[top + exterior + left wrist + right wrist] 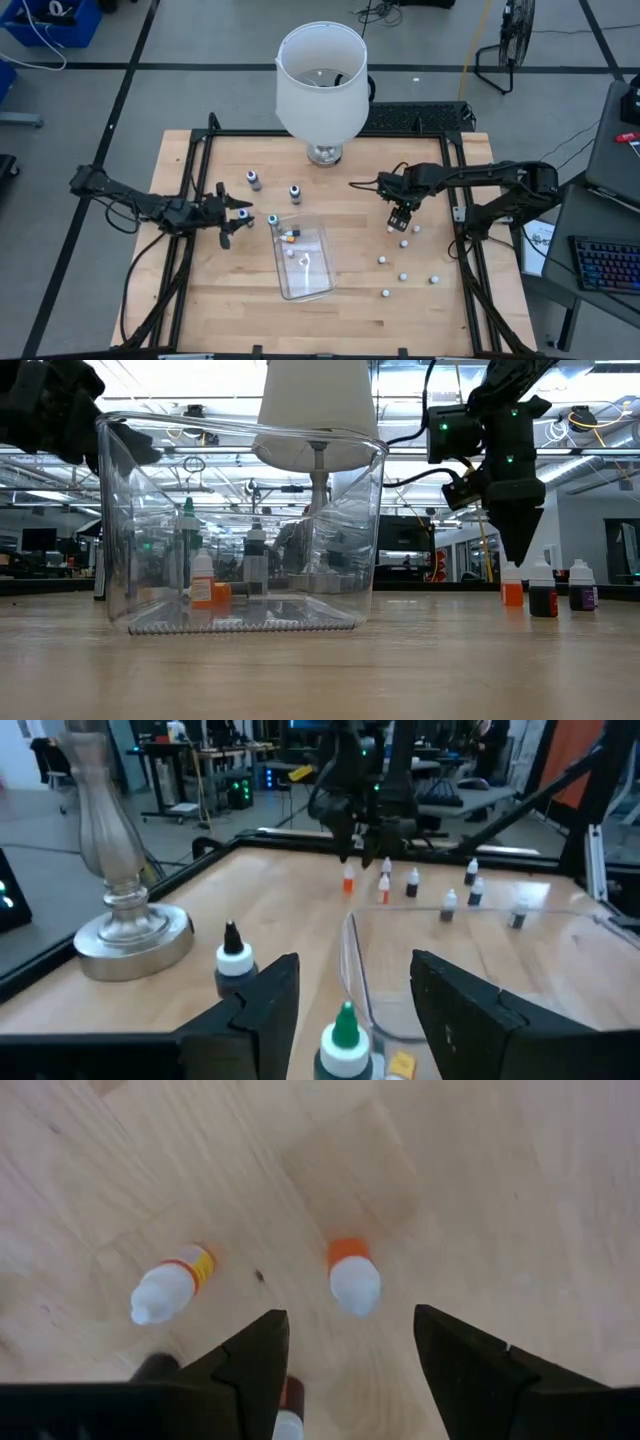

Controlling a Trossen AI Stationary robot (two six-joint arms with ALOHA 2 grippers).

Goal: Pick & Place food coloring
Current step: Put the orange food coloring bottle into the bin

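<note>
Small food coloring bottles stand scattered on the wooden table. My right gripper (400,216) points down, open, just above an orange bottle with a white cap (352,1276); the same gripper (520,550) and bottle (512,592) show in the low view. Another bottle (170,1285) stands to one side of that bottle. My left gripper (238,212) lies level and open at the table's left, pointing at a green-capped bottle (345,1038) just ahead of its fingertips, beside the clear tray (318,285). Some bottles (291,236) rest on the tray's floor.
A big white lampshade (320,80) on a metal foot (125,932) stands at the table's far middle. Two dark bottles (255,180) (295,192) stand near it. Several more bottles (405,275) are scattered at the right. A black frame (460,150) edges the table.
</note>
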